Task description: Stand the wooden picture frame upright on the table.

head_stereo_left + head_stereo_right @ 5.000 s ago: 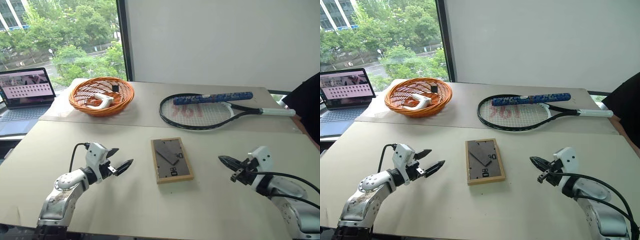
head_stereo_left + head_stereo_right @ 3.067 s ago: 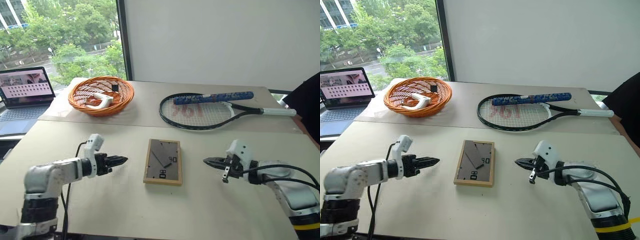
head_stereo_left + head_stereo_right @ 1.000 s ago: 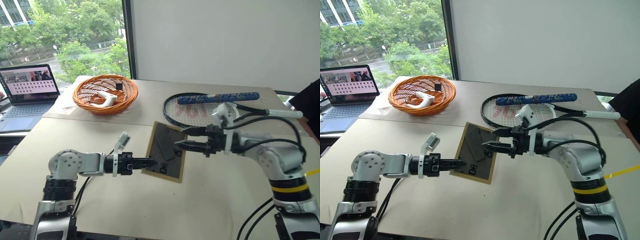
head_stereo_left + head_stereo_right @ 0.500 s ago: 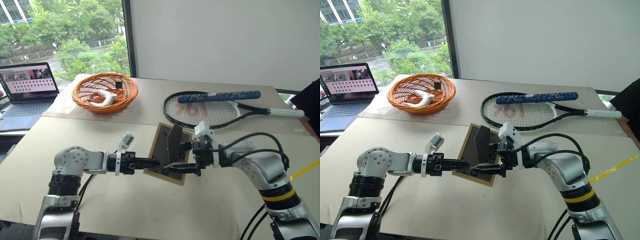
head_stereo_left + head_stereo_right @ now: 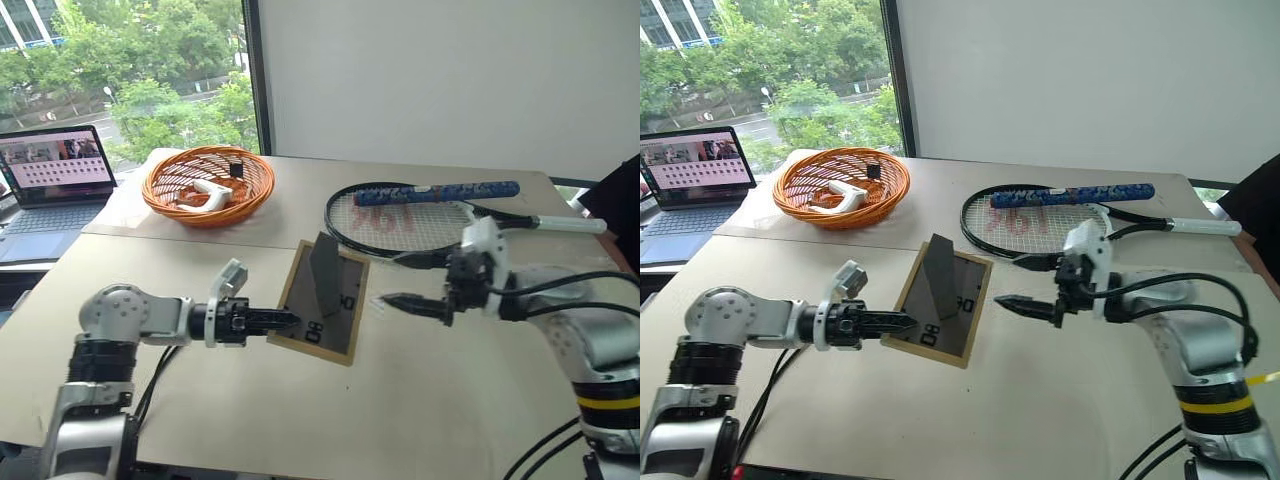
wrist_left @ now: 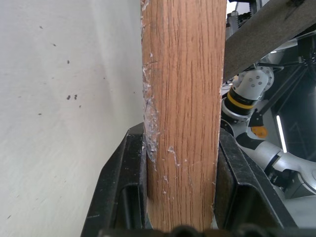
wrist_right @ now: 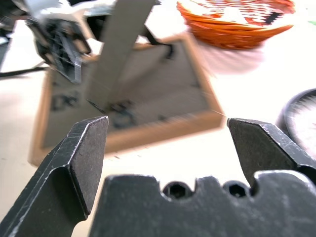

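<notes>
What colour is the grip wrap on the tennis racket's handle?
White on the tennis racket, wrapped along the grip; the left eye view shows it best.

The left end effector (image 6: 181, 173) clamps the light-wood edge of the wooden picture frame (image 6: 182, 98), its two black fingers (image 6: 126, 182) pressed against either side, above the pale table (image 6: 64, 98); the dark prop flap (image 6: 261, 37) juts beyond.

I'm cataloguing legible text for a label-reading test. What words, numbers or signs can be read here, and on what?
"80": black digits on the dark grey back board of the light-wood picture frame, read tentatively.
Red marking on the strings of the black tennis racket: too blurred to read.
Rows of tiny images on the open laptop screen: too small to read.
</notes>
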Tool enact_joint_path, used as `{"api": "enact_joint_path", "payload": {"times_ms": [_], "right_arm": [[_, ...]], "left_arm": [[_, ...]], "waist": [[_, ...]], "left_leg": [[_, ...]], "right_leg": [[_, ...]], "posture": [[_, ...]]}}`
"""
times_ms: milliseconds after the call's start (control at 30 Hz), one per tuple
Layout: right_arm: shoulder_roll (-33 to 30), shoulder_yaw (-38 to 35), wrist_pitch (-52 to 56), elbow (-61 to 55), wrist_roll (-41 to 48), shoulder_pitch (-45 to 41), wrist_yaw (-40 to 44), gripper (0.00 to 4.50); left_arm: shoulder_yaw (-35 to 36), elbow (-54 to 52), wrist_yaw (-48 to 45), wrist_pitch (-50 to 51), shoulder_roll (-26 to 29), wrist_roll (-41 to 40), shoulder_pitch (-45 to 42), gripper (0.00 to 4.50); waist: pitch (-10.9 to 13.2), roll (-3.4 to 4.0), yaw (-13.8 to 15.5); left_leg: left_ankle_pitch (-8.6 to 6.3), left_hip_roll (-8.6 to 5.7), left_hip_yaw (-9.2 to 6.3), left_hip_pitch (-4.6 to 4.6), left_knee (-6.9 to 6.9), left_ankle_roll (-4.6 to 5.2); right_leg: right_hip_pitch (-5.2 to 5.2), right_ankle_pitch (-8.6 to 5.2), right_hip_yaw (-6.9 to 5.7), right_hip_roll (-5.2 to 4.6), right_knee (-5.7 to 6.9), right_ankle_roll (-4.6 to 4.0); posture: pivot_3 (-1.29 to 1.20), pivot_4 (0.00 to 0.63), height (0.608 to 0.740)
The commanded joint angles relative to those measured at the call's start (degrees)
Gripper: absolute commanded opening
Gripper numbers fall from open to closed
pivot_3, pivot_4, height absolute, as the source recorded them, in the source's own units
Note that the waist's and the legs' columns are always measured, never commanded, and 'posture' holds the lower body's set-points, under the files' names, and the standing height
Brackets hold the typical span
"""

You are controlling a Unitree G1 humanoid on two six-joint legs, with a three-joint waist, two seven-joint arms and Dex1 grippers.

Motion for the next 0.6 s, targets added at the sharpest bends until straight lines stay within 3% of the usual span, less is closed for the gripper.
{"api": "enact_joint_path", "payload": {"times_ms": [33,133,233,400,533,600], "right_arm": [[-0.71,0.74,-23.36,4.77,-15.41,3.04,-4.58,4.46],[0.28,5.03,-53.27,12.16,-36.77,3.73,-18.01,4.46],[3.08,8.38,-66.71,13.16,-50.21,3.81,-29.12,4.46],[7.34,11.38,-73.92,13.98,-63.89,4.4,-41.6,4.46],[9.62,12.07,-74.43,14.47,-68.44,3.18,-47.74,4.46],[9.6,12.31,-74.48,15.3,-68.14,2.53,-48.66,3.96]], "left_arm": [[-1.07,1.37,-2.4,0.18,1.65,-5.25,-1.27,1.14],[-2.67,2.13,-1.68,0.18,1.17,-6.51,-2.36,1.14],[-3.57,2.18,-0.97,0.18,0.58,-6.63,-3.39,1.14],[-4.07,2.45,-0.57,0.18,0.17,-6.49,-4.25,1.14],[-3.54,-3.42,-1.18,0.18,-0.23,-3.84,-2.71,1.14],[-3.12,-5.1,-1.77,0.18,-0.12,-3.3,-2.04,1.14]], "waist": [[0.0,0.0,0.04],[0.0,0.01,0.04],[0.01,0.01,-0.17],[0.01,0.02,-0.19],[0.01,0.01,0.03],[0.01,0.01,0.09]], "left_leg": [[0.0,0.0,0.0,-0.01,0.02,0.0],[0.0,-0.01,0.02,-0.01,0.09,0.0],[0.07,-0.01,0.02,-0.01,0.03,-0.03],[0.11,-0.02,0.0,0.0,0.03,-0.1],[0.21,-0.02,-0.01,0.0,0.08,-0.23],[0.26,-0.02,-0.02,0.01,0.08,-0.25]], "right_leg": [[0.0,0.0,0.0,0.0,0.0,0.0],[-0.04,0.0,0.01,-0.01,-0.01,0.03],[-0.11,0.0,0.02,0.0,0.04,0.03],[-0.1,0.01,0.03,0.01,0.18,0.0],[-0.09,0.02,0.01,0.01,0.33,0.0],[-0.09,0.02,0.01,0.0,0.41,-0.01]], "posture": [[0.0,0.15,0.697],[0.0,0.15,0.697],[0.0,0.15,0.697],[0.0,0.15,0.697],[0.0,0.15,0.697],[0.0,0.15,0.697]]}}
